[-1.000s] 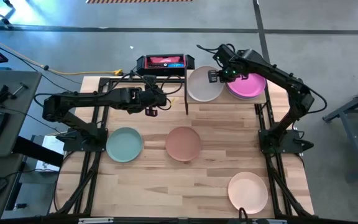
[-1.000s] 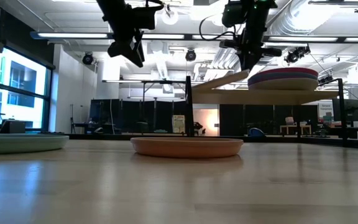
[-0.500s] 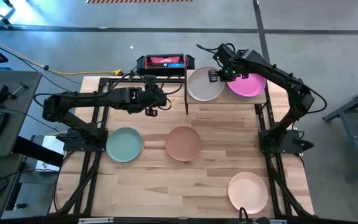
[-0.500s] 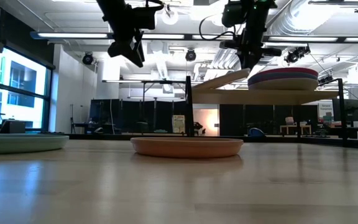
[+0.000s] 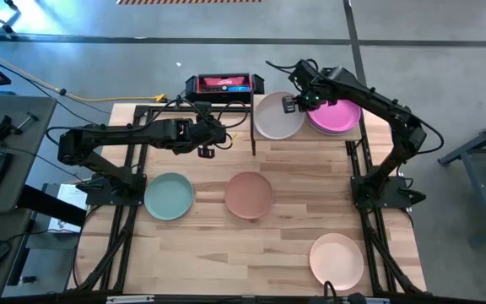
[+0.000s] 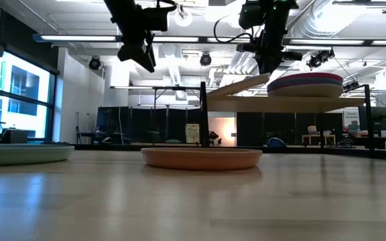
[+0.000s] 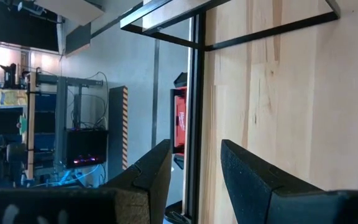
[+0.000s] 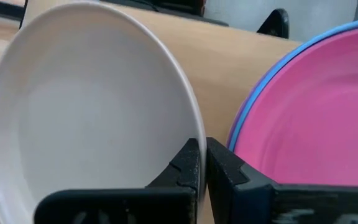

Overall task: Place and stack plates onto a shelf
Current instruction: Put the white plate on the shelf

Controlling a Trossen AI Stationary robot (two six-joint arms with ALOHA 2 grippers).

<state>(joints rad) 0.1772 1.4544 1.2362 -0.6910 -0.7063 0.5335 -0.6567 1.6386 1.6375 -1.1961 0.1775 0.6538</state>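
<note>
A white plate (image 5: 275, 116) sits tilted on the shelf (image 6: 280, 104) at the table's far edge, beside a stack topped by a pink plate (image 5: 337, 116) with a blue rim (image 8: 241, 118) under it. My right gripper (image 5: 299, 103) is shut on the white plate between the two. A mint plate (image 5: 169, 196), a terracotta plate (image 5: 249, 193) and a peach plate (image 5: 337, 260) lie flat on the tabletop. My left gripper (image 5: 213, 140) hangs open above the table, left of the shelf, holding nothing. My right gripper pinches the white plate's rim (image 8: 190, 138) between its two fingers, on the side nearest the pink stack. The fingers (image 6: 269, 63) come down from above. The held side is raised, and the plate's opposite edge (image 6: 213, 96) rests on the shelf board.
The shelf's black frame post (image 6: 204, 114) stands at its left end. A red and black box (image 5: 224, 84) sits behind the table's far edge. Bare tabletop (image 5: 226, 253) lies between the mint, terracotta and peach plates.
</note>
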